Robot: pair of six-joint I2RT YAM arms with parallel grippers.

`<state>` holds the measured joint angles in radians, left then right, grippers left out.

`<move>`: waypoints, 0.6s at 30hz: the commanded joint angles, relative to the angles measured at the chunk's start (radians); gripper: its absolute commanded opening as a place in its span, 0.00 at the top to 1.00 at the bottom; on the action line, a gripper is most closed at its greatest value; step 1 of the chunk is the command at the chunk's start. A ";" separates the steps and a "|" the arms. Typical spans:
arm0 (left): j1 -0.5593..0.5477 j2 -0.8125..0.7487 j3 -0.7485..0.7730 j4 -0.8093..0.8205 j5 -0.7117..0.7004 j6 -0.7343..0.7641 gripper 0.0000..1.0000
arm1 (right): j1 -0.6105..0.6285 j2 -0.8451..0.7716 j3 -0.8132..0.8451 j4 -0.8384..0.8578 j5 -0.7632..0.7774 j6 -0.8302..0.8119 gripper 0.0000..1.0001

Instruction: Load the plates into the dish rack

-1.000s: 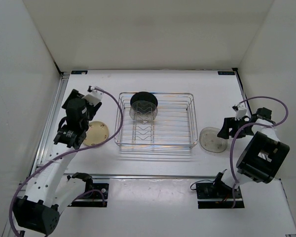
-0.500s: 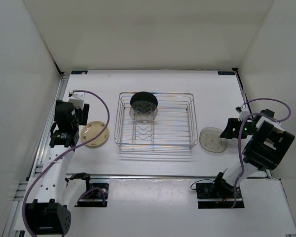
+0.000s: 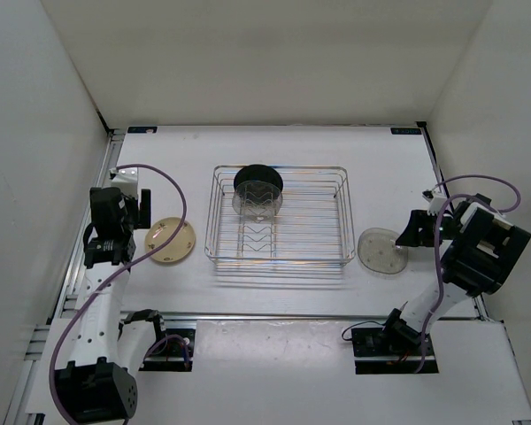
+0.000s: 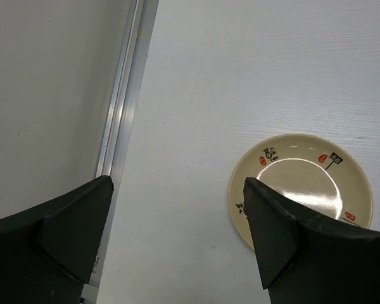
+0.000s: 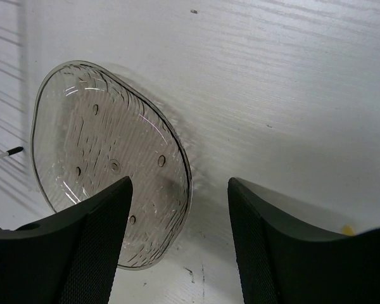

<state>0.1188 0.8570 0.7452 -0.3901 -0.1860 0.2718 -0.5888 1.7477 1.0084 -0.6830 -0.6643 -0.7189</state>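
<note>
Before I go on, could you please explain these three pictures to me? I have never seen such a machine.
It is a robot with two arms fixed at the near edge of a white table. The wide picture looks down from above and behind them; the other two come from a small camera on each wrist, so the dark shapes at the bottom are its own fingers. In the middle lies a wire dish rack, with a black plate and a clear plate standing in it. A cream plate lies flat near the left gripper, a second clear plate near the right gripper. Both grippers are open and hold nothing.
</note>
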 commanded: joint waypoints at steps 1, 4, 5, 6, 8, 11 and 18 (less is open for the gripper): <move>0.016 -0.024 0.013 -0.021 0.040 -0.020 0.05 | -0.003 0.018 0.044 -0.021 -0.024 -0.019 0.34; 0.016 -0.024 0.013 -0.021 0.040 -0.020 0.05 | -0.003 0.027 0.044 -0.021 -0.024 -0.028 0.37; 0.016 -0.024 0.013 -0.021 0.040 -0.029 0.05 | -0.003 0.038 0.044 -0.021 -0.024 -0.028 0.37; 0.016 -0.024 0.013 -0.030 0.049 -0.029 0.05 | -0.012 0.038 0.044 -0.021 -0.024 -0.028 0.38; 0.025 -0.024 0.013 -0.030 0.049 -0.029 0.05 | -0.013 0.048 0.044 -0.021 -0.024 -0.028 0.39; 0.025 -0.024 0.013 -0.030 0.059 -0.029 0.05 | -0.013 0.049 0.044 -0.030 -0.024 -0.037 0.45; 0.035 -0.024 0.013 -0.030 0.068 -0.029 0.05 | -0.013 0.039 0.001 -0.041 -0.015 -0.067 0.51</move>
<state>0.1463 0.8551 0.7452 -0.4118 -0.1410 0.2562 -0.5961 1.7866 1.0302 -0.7017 -0.6781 -0.7494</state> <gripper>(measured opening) 0.948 0.490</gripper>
